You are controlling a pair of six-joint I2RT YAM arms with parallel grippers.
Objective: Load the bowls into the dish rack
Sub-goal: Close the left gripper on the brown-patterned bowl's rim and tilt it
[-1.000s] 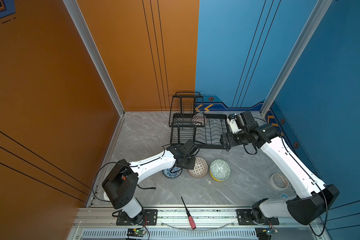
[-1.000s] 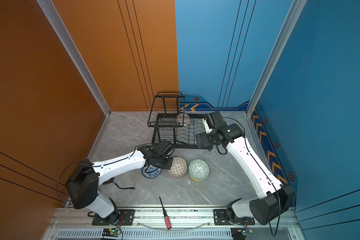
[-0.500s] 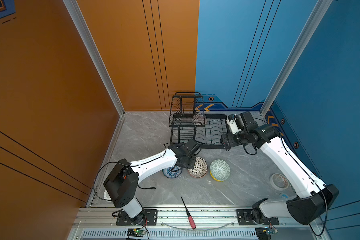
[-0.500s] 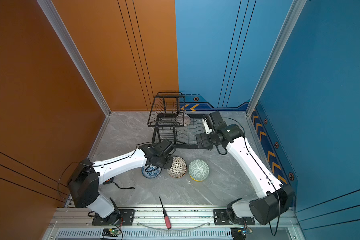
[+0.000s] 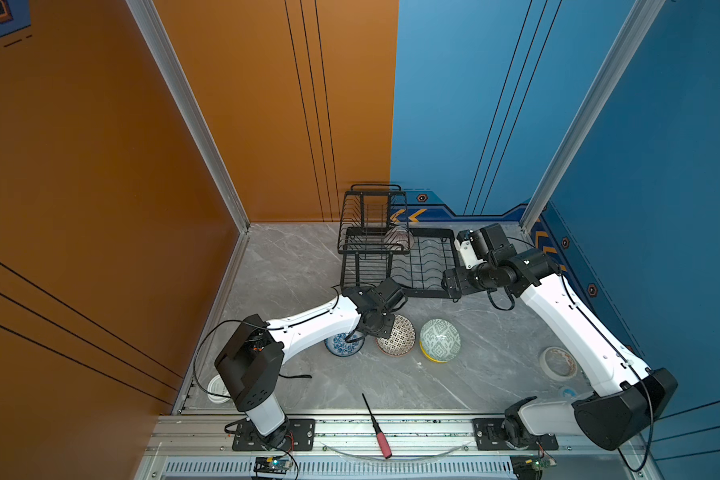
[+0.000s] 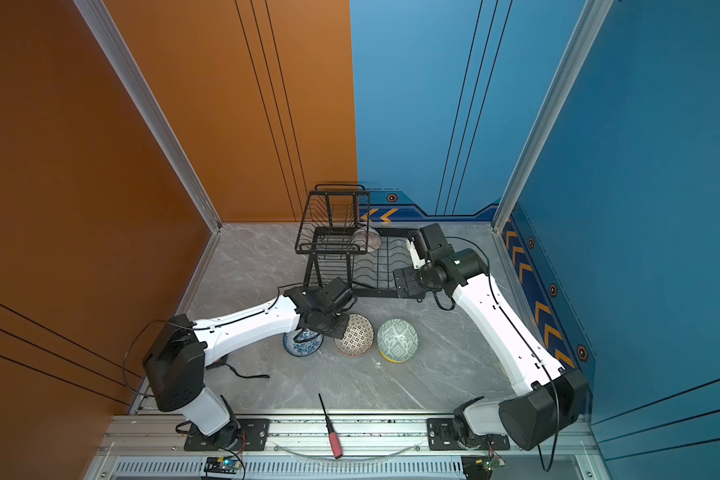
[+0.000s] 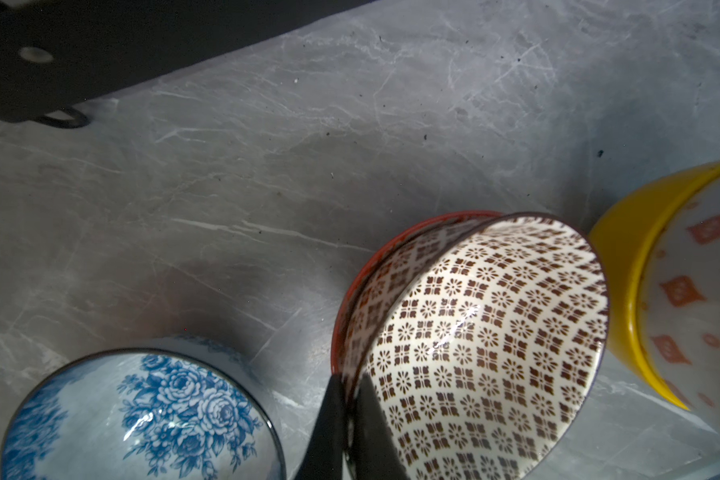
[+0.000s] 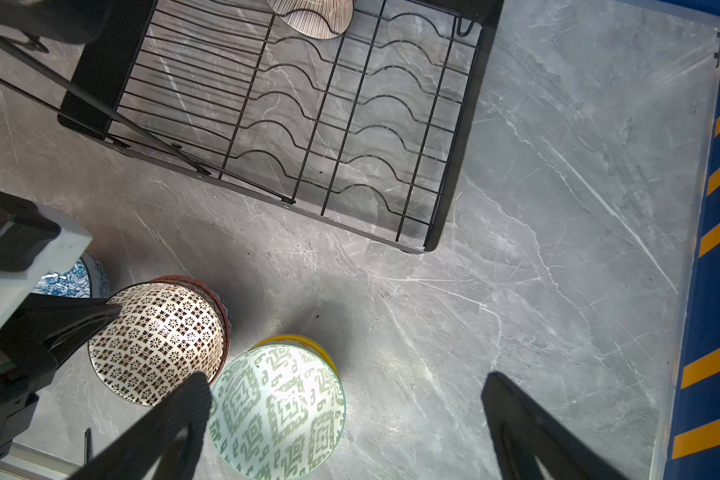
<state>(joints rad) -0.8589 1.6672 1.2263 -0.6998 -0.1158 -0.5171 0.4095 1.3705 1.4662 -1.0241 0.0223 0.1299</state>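
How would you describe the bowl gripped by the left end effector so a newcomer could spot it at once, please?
Find the black dish rack at the back of the grey table. In the row of bowls in front of it, take the middle bowl. Unlike the blue floral bowl and the green-patterned bowl beside it, it is white with small brown flower marks.

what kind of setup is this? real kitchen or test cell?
Looks like a robot test cell, not a kitchen: two arms bolted to an aluminium rail, orange and blue panel walls boxing in a marble-look table, dish rack and bowls as props.
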